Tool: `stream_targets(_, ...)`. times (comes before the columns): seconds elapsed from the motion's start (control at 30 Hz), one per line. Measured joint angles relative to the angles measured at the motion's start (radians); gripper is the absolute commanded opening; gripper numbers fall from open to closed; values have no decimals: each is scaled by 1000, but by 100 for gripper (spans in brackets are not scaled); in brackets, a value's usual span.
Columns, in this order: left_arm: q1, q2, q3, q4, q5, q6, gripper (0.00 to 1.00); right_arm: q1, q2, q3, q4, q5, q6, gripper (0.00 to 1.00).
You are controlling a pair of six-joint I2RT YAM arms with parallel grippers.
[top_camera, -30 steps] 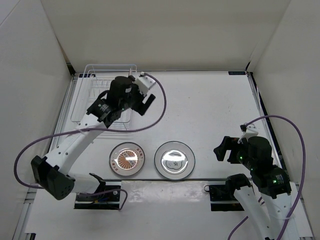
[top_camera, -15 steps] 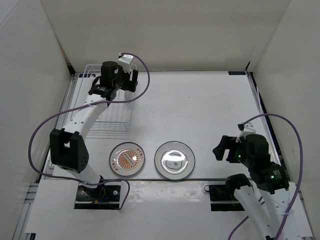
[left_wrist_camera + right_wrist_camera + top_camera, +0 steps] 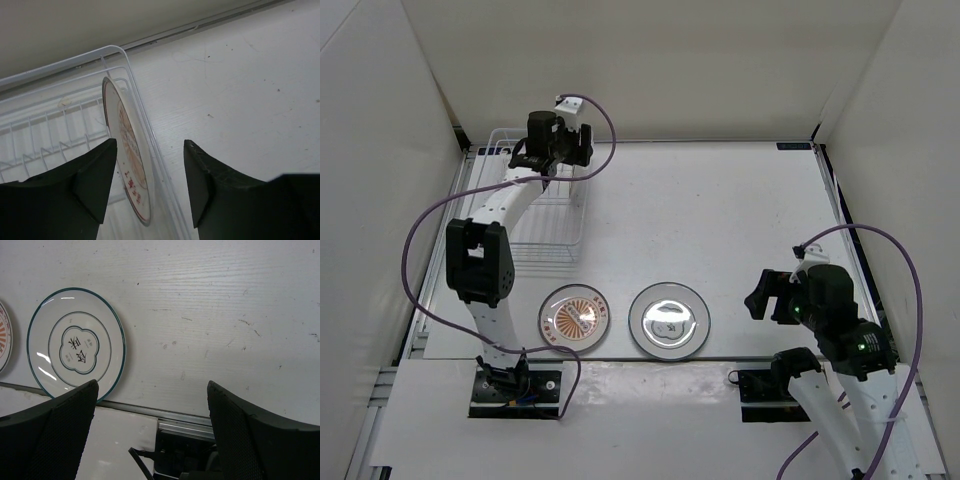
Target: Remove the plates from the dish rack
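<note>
One whitish plate (image 3: 129,165) with red-brown markings stands on edge in the white wire dish rack (image 3: 50,140), seen between the left fingers (image 3: 90,175), spread wide and empty; right fingers (image 3: 55,425) likewise open

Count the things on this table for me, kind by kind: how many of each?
Plates: 3 (sunburst plate and teal-rimmed plate flat on the table; upright plate in the dish rack)
Dish racks: 1
Total: 4
</note>
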Motion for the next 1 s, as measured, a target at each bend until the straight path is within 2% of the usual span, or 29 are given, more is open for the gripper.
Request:
stream_targets(0.07, 0, 33, 20, 16, 4, 5, 46, 0, 3, 0, 0, 0, 0, 90)
stream_targets(0.1, 1, 47, 24, 19, 4, -2, 42, 0, 4, 0, 0, 0, 0, 90)
stream_targets(0.23, 8, 92, 25, 31, 8, -7, 38, 0, 4, 0, 0, -1, 0, 90)
stream_targets(0.33, 10, 100, 16, 40, 8, -12, 31, 0, 5, 0, 0, -2, 0, 90)
stream_targets(0.4, 12, 100, 9, 61, 8, -16, 17, 0, 9, 0, 0, -3, 0, 90)
stream_targets(0.53, 12, 95, -9, 83, -2, -40, 5, 0, 13, 0, 0, -3, 0, 90)
stream_targets(0.63, 13, 78, -45, 119, -3, -39, 0, 0, 17, 0, 0, -3, 0, 90)
stream_targets(0.8, 11, 28, -95, 132, -9, -29, 0, 0, 20, 0, 0, -3, 0, 90)
stream_targets(1.0, -26, -146, -179, 166, -26, -10, 0, 0, 22, 0, 0, -3, 0, 90)
